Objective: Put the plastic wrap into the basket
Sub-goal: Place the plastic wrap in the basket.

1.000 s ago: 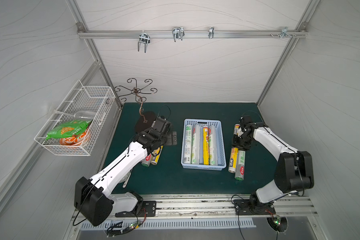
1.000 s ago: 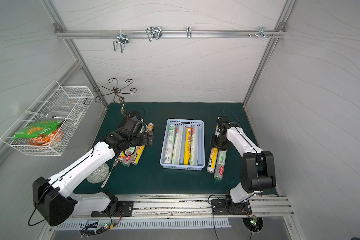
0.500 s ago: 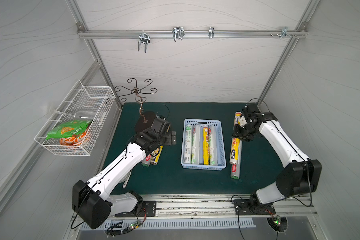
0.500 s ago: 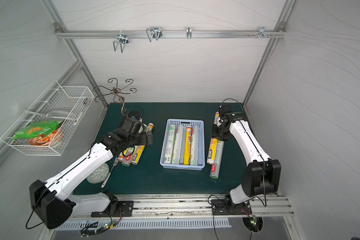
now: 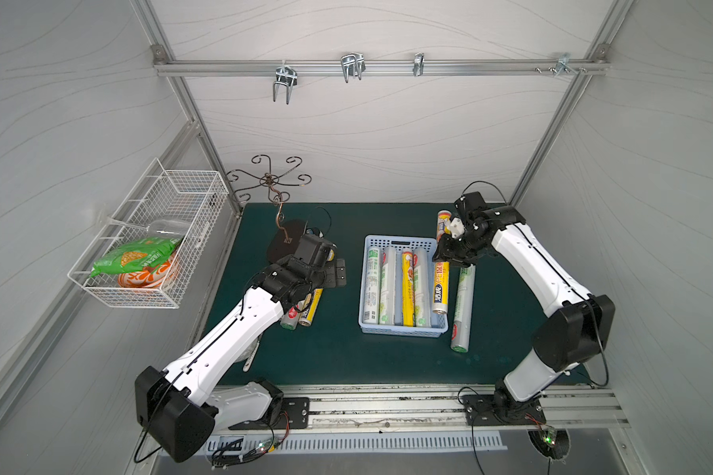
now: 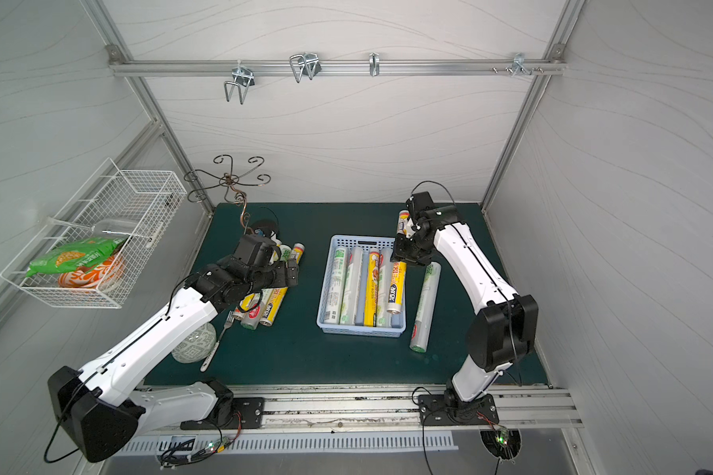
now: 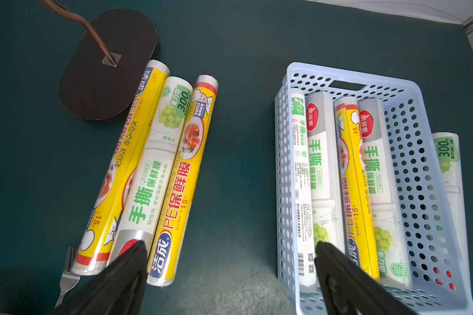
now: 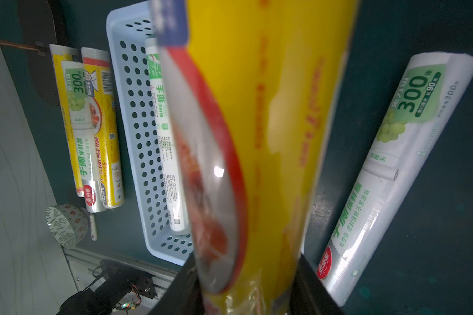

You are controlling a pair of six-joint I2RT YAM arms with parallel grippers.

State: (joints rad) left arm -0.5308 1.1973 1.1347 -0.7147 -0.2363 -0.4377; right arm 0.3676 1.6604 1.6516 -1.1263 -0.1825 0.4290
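- Yellow roll (image 5: 441, 288) is up in the air now. A second ago the right gripper (image 5: 449, 257) was down low at the pair of rolls lying just right of the basket (image 5: 402, 331). Now one of that pair is off the tabletop (image 5: 346, 362) and hanging over the basket's right-hand side, in both top views.
- So my guess is the pick is done and we're mid-carry, with only lowering and letting go left for this one. It would be number five, since four rolls (image 5: 396, 283) already lie side by side inside.
- The white-and-green roll (image 5: 462, 304) it was paired with now lies alone, just beside the basket's right wall. Another three rolls (image 7: 148, 177) wait on the tabletop on the basket's other side, so there's plenty left to do.
- The right arm reaches forward from its base with the elbow bent and the wrist tipped down. Its fingers (image 8: 180, 289) are pinching the yellow roll from both sides, a bit past its middle. The roll runs roughly parallel to the ones in the basket, and its far end pokes out past the basket's far wall.
- The left arm has barely budged. It's stretched out high over the three rolls, and the left gripper (image 7: 230, 245) has its fingers spread wide and holds nothing, above bare tabletop between those rolls and the basket.
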